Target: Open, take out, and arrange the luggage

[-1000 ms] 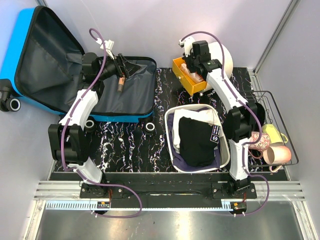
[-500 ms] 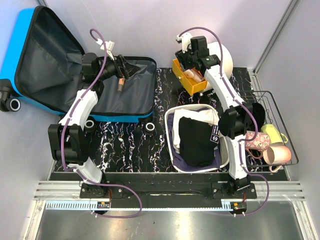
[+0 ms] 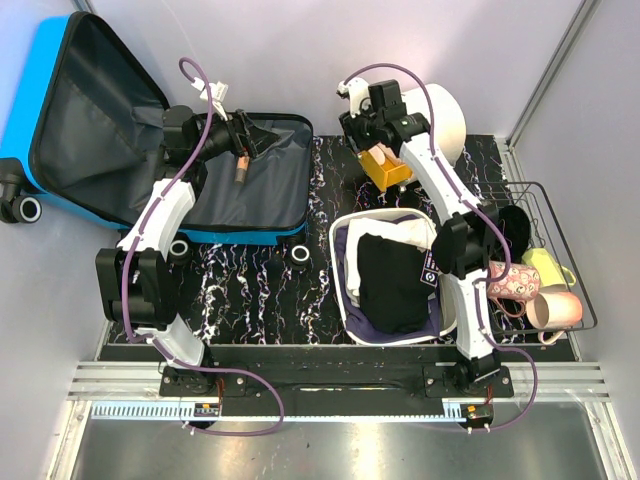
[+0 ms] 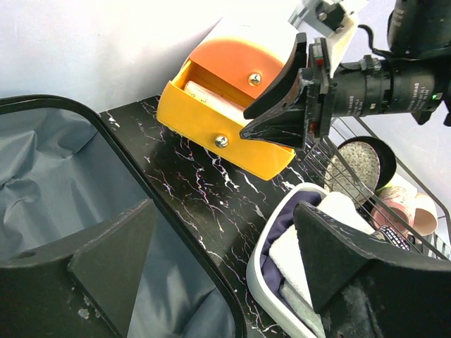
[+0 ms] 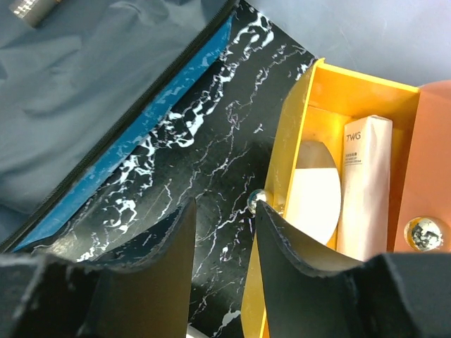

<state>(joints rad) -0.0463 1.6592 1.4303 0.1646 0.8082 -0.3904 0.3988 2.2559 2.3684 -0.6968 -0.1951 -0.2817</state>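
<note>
Luggage (image 3: 100, 130): lies open at the table's far corner on the left arm's side. The blue lid is propped against the wall. The base lies flat with its grey lining up, black wheels (image 3: 25, 208) at the end nearest the arm bases.

Left gripper (image 4: 224, 232): hangs over the base's lining, near the rim farthest from the lid. Fingers wide apart, nothing between them. A small brown cylinder (image 3: 241, 170) lies on the lining just below it.

Right gripper (image 5: 224, 208): off the luggage, just past the base's far rim, at a yellow box (image 3: 390, 170) with an orange lid. Fingers a little apart, bare table showing in the gap. A small metal knob (image 5: 256, 200) on the box edge sits at one fingertip; cannot tell whether it touches. Nothing clamped.

Surface: black marble-pattern table (image 3: 240, 290) with white veins. Plain pale grey walls (image 3: 300, 50) stand close behind and beside the luggage.

Around:
- The yellow box stands near the base's rim. Inside are a pale carton marked TWG (image 5: 363, 183) and a white round piece (image 5: 313, 193).
- A white basin (image 3: 336, 255) of folded dark and white cloth sits nearer the arm bases than the box, apart from the luggage.
- A wire basket (image 3: 525, 184) with mugs (image 3: 555, 310) is farthest from the luggage.
</note>
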